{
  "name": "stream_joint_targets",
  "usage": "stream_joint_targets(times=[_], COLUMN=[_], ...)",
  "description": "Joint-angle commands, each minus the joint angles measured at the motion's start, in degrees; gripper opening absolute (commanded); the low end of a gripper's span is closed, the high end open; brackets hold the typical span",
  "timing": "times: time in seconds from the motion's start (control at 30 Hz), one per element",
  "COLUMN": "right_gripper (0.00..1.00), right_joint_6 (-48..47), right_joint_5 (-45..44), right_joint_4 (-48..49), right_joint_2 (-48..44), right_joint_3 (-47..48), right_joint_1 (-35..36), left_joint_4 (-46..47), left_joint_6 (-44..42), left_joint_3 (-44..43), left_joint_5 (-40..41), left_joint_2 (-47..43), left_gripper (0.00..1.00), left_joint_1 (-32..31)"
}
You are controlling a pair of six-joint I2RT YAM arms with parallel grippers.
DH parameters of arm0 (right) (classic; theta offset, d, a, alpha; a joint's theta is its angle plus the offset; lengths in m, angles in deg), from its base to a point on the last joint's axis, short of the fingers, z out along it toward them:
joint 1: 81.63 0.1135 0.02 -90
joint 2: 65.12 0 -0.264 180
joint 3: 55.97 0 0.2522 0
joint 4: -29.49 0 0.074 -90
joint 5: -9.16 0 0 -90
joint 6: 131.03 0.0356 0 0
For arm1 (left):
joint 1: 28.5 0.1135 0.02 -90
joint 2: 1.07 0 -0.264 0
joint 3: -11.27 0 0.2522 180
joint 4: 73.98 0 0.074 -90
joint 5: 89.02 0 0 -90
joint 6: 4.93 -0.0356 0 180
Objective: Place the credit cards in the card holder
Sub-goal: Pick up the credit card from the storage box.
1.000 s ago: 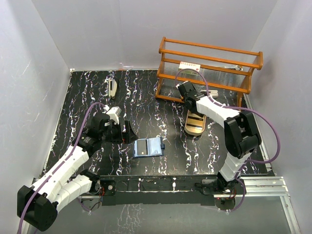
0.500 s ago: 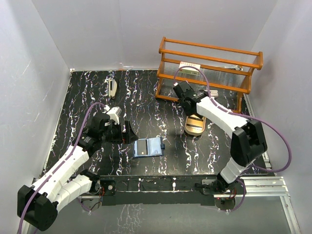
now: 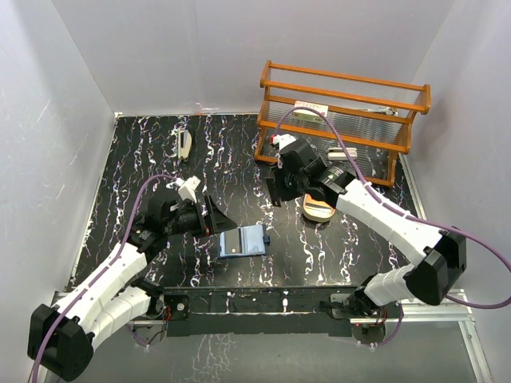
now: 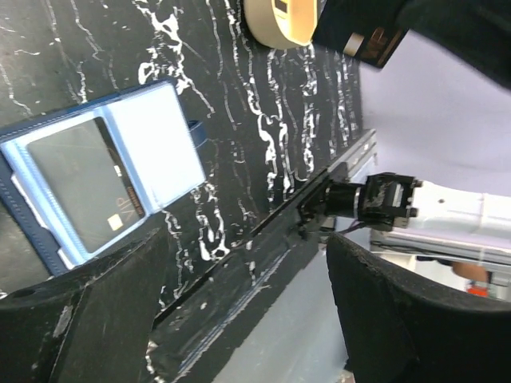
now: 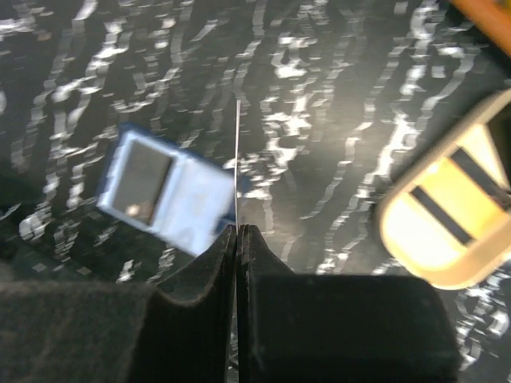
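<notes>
Right claw [image 5: 238, 230], pinching a credit card [image 5: 238, 159] edge-on, is hovering far-right of the open card holder [image 5: 164, 198]; left claw [image 4: 247, 271] is standing spread, empty, at its left.

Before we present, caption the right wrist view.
Right gripper pinching a card edge-on, open card holder and gold tray beyond.

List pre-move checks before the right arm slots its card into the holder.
1. Credit card gripped: ok, pinched edge-on in the shut right gripper.
2. Card holder open, slots up: ok.
3. Free slot: cannot tell; a dark card fills one half, and the pale half looks bare.
4. Holder steadied: not ok; the left gripper is open beside it, not clamping.
5. Card over the holder: not ok; in the top view the right gripper hangs nearer the gold tray.
</notes>
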Motion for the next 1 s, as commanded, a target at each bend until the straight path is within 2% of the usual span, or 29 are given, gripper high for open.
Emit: stream_joint_targets(times=[0.0, 0.2, 0.43, 0.57, 0.77, 0.97], right_gripper=[0.0, 0.0, 0.0, 0.0, 0.0, 0.0], right_joint_6=[8.4, 19.3, 29.2, 35.9, 37.7, 35.7], right_joint_5=[16.6, 28.4, 38.5, 43.5, 45.9, 46.5], right_joint_4=[12.6, 29.7, 42.8, 51.0, 52.1, 49.7], right_joint_2=[-4.5, -11.7, -17.5, -18.3, -17.1, -16.1], right_joint_3=[-4.1, -12.1, -18.5, -21.6, -22.4, -22.5], right_joint_1=[0.9, 1.5, 1.5, 1.5, 1.5, 1.4], left_joint_4=[4.8, 7.5, 11.4, 16.1, 21.6, 21.3], left_joint_6=[7.1, 12.5, 16.2, 18.3, 21.0, 22.0], left_joint_3=[-0.6, -1.3, -1.6, -0.9, -0.7, -0.6], left_joint_5=[-3.6, -5.2, -6.1, -8.5, -10.7, -9.1], left_joint_2=[-2.0, -5.0, -9.9, -10.2, -11.1, -13.3], left_gripper=[0.76, 0.75, 0.8, 0.76, 0.68, 0.69], left_joint_1=[0.2, 0.2, 0.2, 0.2, 0.2, 0.2])
